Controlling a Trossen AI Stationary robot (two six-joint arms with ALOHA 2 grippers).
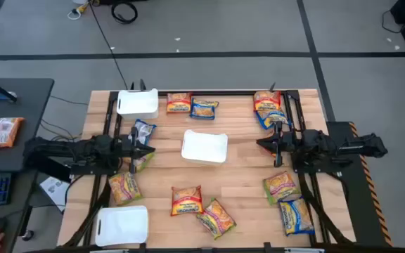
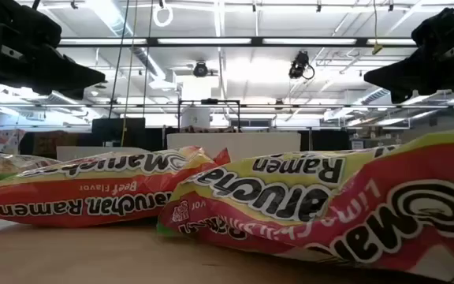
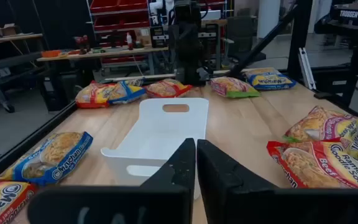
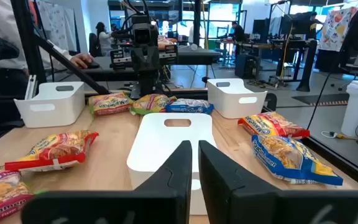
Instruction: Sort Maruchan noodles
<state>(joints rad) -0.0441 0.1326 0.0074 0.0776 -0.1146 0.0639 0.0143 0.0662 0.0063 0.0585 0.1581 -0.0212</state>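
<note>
Maruchan noodles [image 1: 187, 199] lie scattered around the central white tray [image 1: 204, 147], which left gripper [image 1: 148, 150] and right gripper [image 1: 261, 143] flank, jaws closed, empty.

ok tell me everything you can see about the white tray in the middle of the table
The middle white tray is a shallow rectangular bin of smooth, plastic-looking material, with rounded corners and an oval handle cutout in an end wall. It sits upright, slightly skewed, on the wooden table between the two arms. Nothing shows inside it, and no packet or gripper touches it.
</note>
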